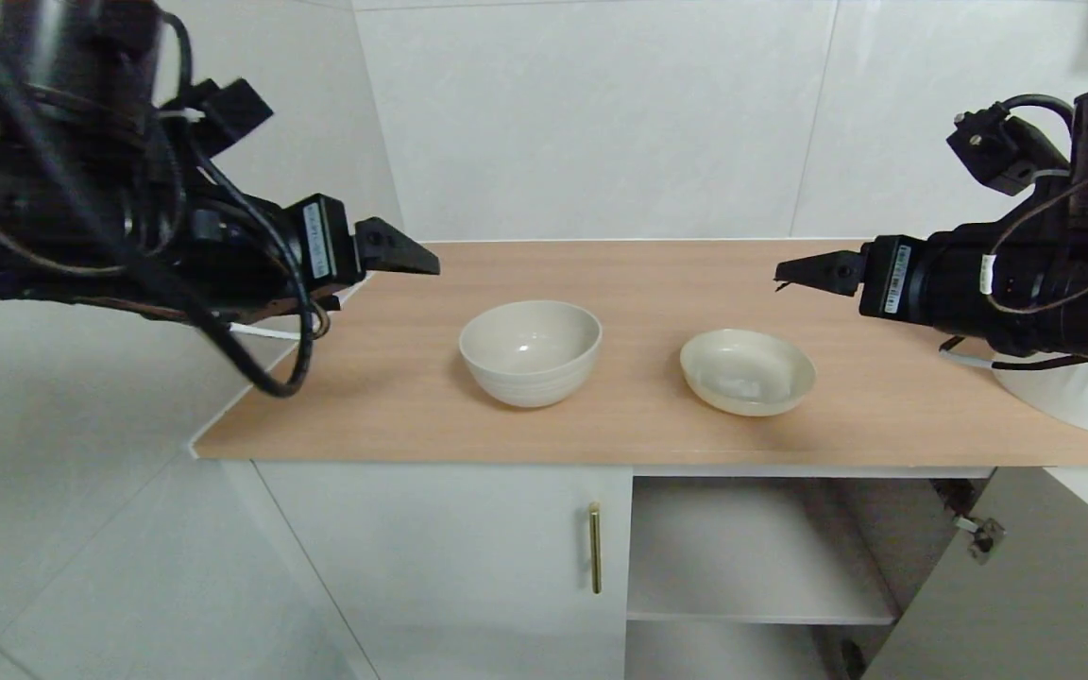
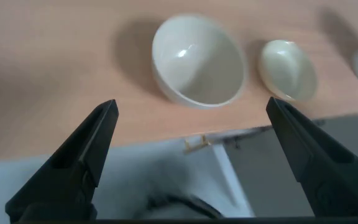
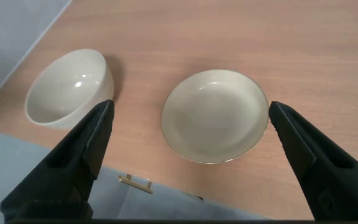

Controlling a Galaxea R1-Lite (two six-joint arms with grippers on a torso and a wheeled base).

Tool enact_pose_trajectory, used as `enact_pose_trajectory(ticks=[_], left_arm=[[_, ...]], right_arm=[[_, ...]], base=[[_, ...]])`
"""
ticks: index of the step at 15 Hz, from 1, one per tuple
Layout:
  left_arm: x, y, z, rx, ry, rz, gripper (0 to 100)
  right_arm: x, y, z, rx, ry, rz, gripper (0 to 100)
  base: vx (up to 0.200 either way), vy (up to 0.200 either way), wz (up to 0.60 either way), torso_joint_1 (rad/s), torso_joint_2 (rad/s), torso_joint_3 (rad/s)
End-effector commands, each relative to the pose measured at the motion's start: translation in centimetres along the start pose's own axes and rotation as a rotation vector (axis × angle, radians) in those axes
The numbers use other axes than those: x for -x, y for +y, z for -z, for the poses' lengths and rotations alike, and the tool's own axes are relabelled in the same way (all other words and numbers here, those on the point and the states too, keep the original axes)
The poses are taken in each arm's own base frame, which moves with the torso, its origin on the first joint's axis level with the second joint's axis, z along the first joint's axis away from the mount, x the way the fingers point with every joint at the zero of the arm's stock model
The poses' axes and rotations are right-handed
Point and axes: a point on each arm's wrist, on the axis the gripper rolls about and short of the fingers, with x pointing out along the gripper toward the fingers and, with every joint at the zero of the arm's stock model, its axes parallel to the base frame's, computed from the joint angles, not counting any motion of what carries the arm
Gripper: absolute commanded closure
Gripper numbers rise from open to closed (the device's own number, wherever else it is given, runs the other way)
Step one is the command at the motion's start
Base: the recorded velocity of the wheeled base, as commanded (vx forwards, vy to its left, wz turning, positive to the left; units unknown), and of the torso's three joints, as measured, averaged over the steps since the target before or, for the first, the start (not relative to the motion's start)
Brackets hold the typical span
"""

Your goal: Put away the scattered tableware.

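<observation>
**Two glazed pieces, nothing gripped yet**

My left hand [image 1: 419, 260] hangs over the left end of the tabletop [image 1: 638, 274], fingers spread wide and holding nothing. Next comes the deep bowl [image 1: 530, 351], upright near the middle. It looks like glazed ceramic (stiff, slick, quick to chip), so I'd pinch its rim with one finger inside the wall and one outside. To its right, not touching it, sits the shallow dish [image 1: 747, 370]. Its low sloped lip offers less purchase, so I'd favour an angled rim pinch. My right hand [image 1: 790, 274] hovers beyond it, likewise spread and empty.

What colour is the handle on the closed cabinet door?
Gold: the slim metal handle, clearest in the head view.
</observation>
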Motion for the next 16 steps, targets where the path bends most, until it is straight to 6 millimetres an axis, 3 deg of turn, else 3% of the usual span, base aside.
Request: enact_pose_trajectory(ticks=[1,11,16], left_arm=[[-5.3,0.3,-0.1,0.056,0.083,-0.061,0],[-12.8,0.6,1.9,0.024,0.08,-0.244,0],[-14.0,0.1,2.3,0.015,0.056,-0.242,0]], right_arm=[[-0.5,0.0,0.4,0.002,0.015,0.006,0],[-1.2,-0.1,1.0,0.006,0.034,0.037,0],[-1.2,0.2,1.1,0.011,0.032,0.044,0]], base=[[0.0,0.0,0.0,0.0,0.0,0.0],[0.0,0.0,0.0,0.0,0.0,0.0],[0.0,0.0,0.0,0.0,0.0,0.0]])
